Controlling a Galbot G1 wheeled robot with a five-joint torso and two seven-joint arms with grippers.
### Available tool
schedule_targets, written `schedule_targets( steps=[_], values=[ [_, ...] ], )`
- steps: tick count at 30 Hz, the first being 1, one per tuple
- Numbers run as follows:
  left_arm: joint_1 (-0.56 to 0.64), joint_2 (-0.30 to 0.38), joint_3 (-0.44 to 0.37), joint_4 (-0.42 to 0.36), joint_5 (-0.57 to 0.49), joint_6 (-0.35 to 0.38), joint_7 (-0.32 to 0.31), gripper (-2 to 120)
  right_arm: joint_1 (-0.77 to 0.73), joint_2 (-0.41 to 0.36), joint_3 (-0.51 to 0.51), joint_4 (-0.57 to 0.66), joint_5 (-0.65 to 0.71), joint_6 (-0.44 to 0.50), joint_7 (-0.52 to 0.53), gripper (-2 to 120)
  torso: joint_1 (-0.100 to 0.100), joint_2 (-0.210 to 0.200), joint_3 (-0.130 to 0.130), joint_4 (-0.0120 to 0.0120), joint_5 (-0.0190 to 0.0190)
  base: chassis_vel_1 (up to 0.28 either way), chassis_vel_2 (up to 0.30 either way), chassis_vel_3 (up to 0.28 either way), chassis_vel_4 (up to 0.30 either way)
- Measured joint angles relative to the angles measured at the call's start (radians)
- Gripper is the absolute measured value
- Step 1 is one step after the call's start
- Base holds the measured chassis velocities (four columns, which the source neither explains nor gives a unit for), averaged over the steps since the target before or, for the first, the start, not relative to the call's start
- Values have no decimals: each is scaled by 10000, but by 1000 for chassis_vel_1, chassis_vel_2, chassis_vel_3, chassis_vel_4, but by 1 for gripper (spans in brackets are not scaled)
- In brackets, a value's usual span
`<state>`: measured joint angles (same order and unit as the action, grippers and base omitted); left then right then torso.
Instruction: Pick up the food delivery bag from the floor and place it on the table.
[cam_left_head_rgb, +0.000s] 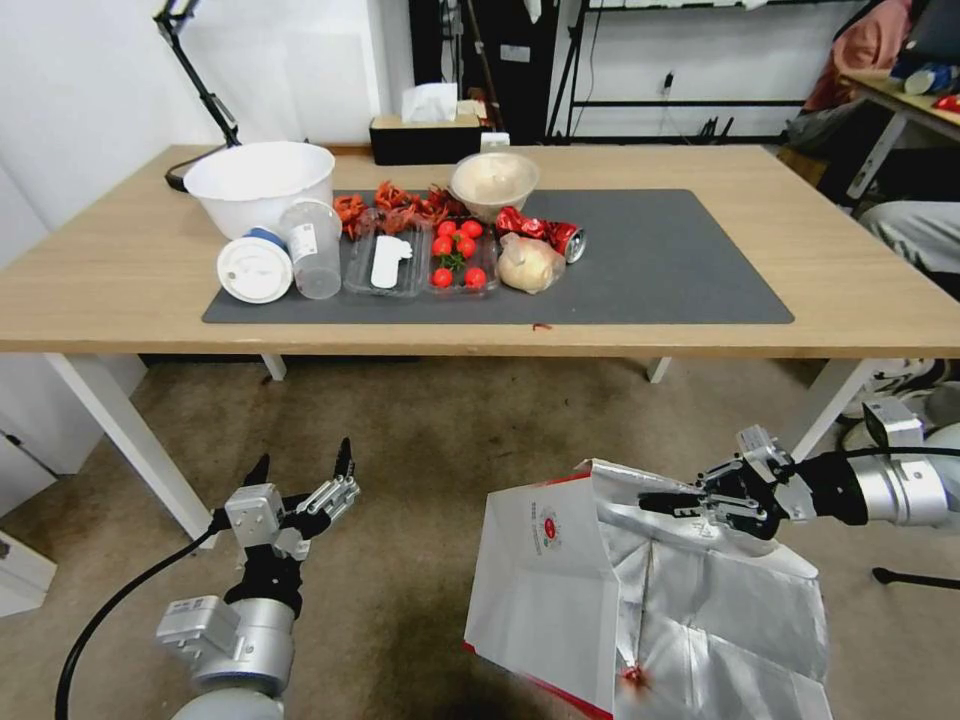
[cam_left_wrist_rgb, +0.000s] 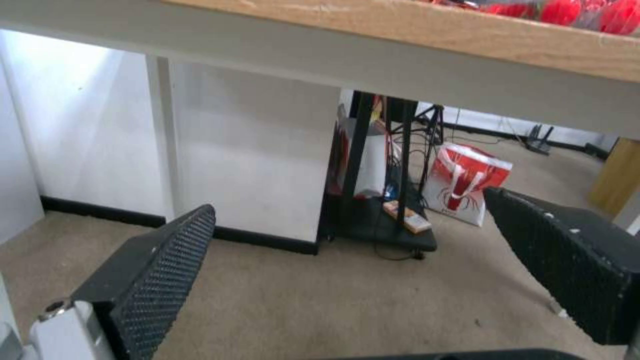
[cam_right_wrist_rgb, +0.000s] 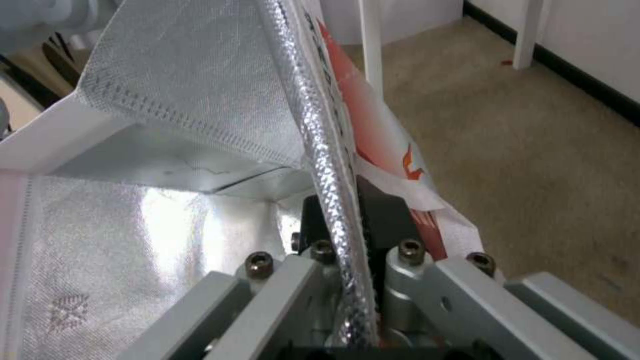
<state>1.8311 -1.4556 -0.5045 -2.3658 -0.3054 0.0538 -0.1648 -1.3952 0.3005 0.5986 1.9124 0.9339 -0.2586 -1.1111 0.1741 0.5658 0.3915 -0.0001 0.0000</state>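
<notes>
The food delivery bag (cam_left_head_rgb: 555, 575) is white with a small round red logo, red base trim and a silver foil lining. It stands tilted over the floor (cam_left_head_rgb: 430, 440) in front of the table (cam_left_head_rgb: 120, 280), mouth open. My right gripper (cam_left_head_rgb: 662, 503) is shut on the bag's upper rim. In the right wrist view the foil rim (cam_right_wrist_rgb: 320, 150) runs between the closed jaws of the right gripper (cam_right_wrist_rgb: 350, 220). My left gripper (cam_left_head_rgb: 300, 468) is open and holds nothing, low at the left near a table leg. The left wrist view has its black ridged fingers (cam_left_wrist_rgb: 160, 270) wide apart.
The left half of the dark grey mat (cam_left_head_rgb: 680, 260) holds a white bowl (cam_left_head_rgb: 260, 185), cups and a tomato tray (cam_left_head_rgb: 458, 258); a crushed red can (cam_left_head_rgb: 545, 232) and a small clear bag (cam_left_head_rgb: 530, 265) lie just right of its middle. White table legs (cam_left_head_rgb: 120, 430) flank the floor space. A red-and-white bag (cam_left_wrist_rgb: 467, 182) sits behind the table.
</notes>
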Motion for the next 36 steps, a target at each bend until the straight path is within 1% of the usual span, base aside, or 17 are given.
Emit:
schedule_targets(
  steps=[6,10,12,14,20,22,36],
  values=[
    [0,-12,4,-5,-1,0,5,100,-12,22,7,0,-18,0,-13,0,80,216,134,0,-1,0,0,0,0],
    [12,-14,7,-26,10,-4,23,100,-26,35,11,17,-36,2,-23,0,170,450,276,-1,0,0,0,0,0],
    [15,-14,7,-30,11,-6,25,100,-26,37,12,20,-38,2,-24,0,182,480,293,-1,-1,0,0,0,0],
    [34,-14,5,-51,19,-9,31,100,-26,42,14,27,-42,7,-25,0,237,616,378,0,0,0,0,0,0],
    [39,-18,4,-62,29,-16,51,100,-26,42,19,35,-47,9,-36,0,320,817,495,0,0,0,0,0,0],
    [41,-30,5,-62,36,-19,55,100,-26,42,19,39,-51,11,-39,0,375,953,577,0,0,0,0,0,0],
    [51,1,-4,-72,56,-20,121,100,-22,50,22,37,-70,22,-56,0,577,1454,877,0,-1,0,0,0,0]
  ],
)
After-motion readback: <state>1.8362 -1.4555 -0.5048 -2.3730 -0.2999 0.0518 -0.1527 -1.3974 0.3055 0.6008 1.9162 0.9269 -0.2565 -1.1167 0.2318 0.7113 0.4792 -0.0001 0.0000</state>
